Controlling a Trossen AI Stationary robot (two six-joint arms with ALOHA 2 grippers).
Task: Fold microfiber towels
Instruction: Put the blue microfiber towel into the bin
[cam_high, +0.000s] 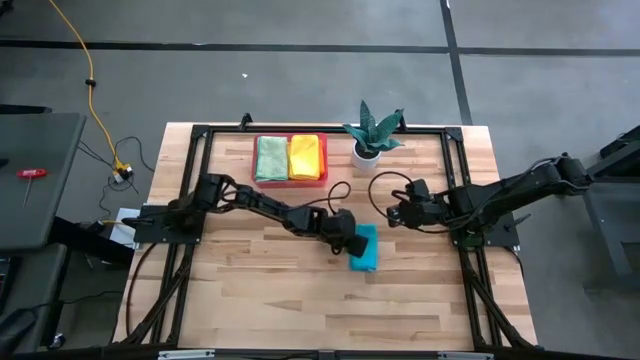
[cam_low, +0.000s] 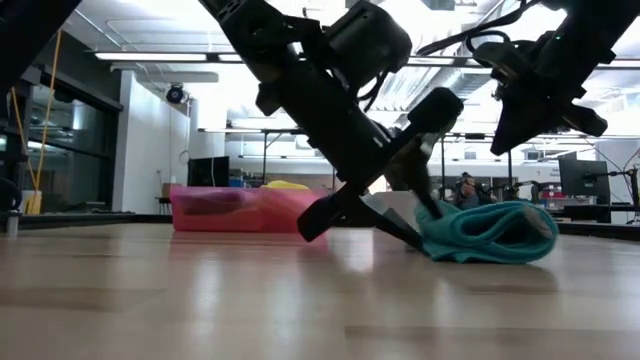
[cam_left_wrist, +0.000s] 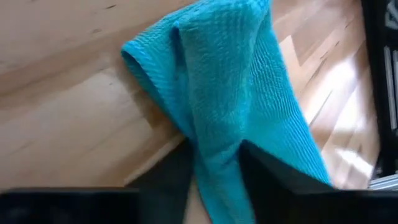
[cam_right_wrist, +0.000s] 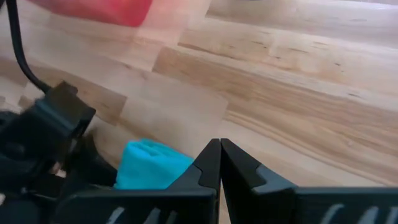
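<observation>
Closing on the teal towel (cam_left_wrist: 230, 106) between its fingers, left gripper (cam_left_wrist: 214, 174) works near the middle of the table; right gripper (cam_right_wrist: 219, 163), jaws pressed together, hovers beside that towel.

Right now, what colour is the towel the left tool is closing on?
Teal, a solid colour; the towel shows best in the left wrist view.

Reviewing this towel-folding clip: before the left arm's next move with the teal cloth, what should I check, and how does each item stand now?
1. Left gripper closed on the teal towel: not yet, cloth sits between the fingers.
2. Towel folded flat: not ok, bunched in the low view.
3. Right gripper clear of the towel: ok, shut and raised.
4. Pink tray holds folded towels, green and yellow: ok.
5. Potted plant away from the work: ok.
</observation>
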